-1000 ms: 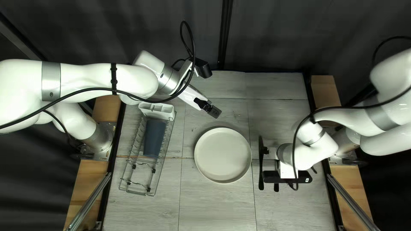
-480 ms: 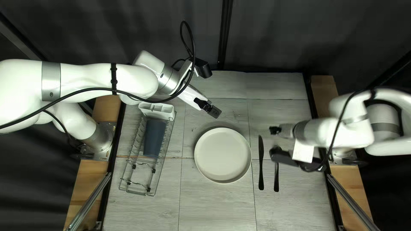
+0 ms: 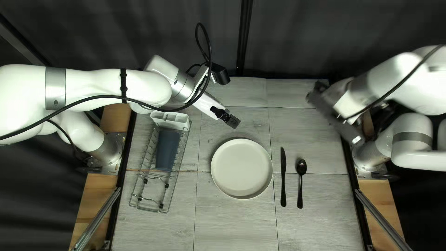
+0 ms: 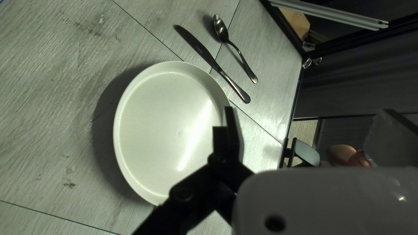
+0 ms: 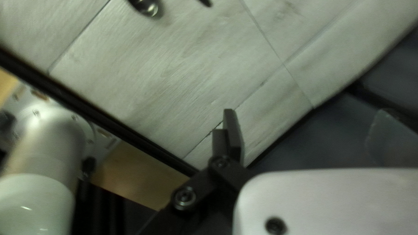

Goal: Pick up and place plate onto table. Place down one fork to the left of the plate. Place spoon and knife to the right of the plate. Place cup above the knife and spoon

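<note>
- Resting flat at the centre of the top left view, the white plate (image 3: 241,168) sits on the table (image 3: 237,223).
- Black knife (image 3: 283,177) and spoon (image 3: 300,183) lie side by side just right of it, the knife nearer.
- Dark blue cup (image 3: 167,149) lies in the wire rack (image 3: 148,200) at left.
- Left gripper (image 3: 232,121) hovers beyond the plate, jaws open and empty.
- Right gripper (image 3: 313,93), raised at upper right, jaws open and empty.

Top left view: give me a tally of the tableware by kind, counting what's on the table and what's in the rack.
Plate: 1, on the table
Knife: 1, right of the plate
Spoon: 1, right of the knife
Cup: 1, lying in the wire rack
Total: 4
</note>
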Controlling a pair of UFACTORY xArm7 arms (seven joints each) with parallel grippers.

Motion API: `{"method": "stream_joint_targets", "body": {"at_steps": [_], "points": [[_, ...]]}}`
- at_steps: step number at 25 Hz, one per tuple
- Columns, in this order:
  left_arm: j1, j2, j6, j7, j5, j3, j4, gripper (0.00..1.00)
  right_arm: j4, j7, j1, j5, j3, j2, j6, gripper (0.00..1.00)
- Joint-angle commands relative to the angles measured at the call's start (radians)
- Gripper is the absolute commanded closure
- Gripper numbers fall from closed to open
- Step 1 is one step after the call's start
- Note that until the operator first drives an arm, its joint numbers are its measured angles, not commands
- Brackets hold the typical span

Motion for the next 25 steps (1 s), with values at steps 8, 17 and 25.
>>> {"method": "stream_joint_targets", "body": {"at_steps": [8, 17, 25], "points": [[0.000, 0.000, 0.000, 0.000, 0.000, 0.000, 0.000, 0.00, 0.001, 0.005, -0.002, 0.002, 0.000, -0.005, 0.002, 0.00], [-0.006, -0.112, 0.031, -0.011, 0.059, 0.017, -0.078, 0.00, 0.001, 0.005, -0.002, 0.002, 0.000, -0.005, 0.002, 0.00], [0.014, -0.215, 0.111, -0.036, 0.275, 0.003, -0.099, 0.00, 0.001, 0.005, -0.002, 0.002, 0.000, -0.005, 0.002, 0.00]]}}
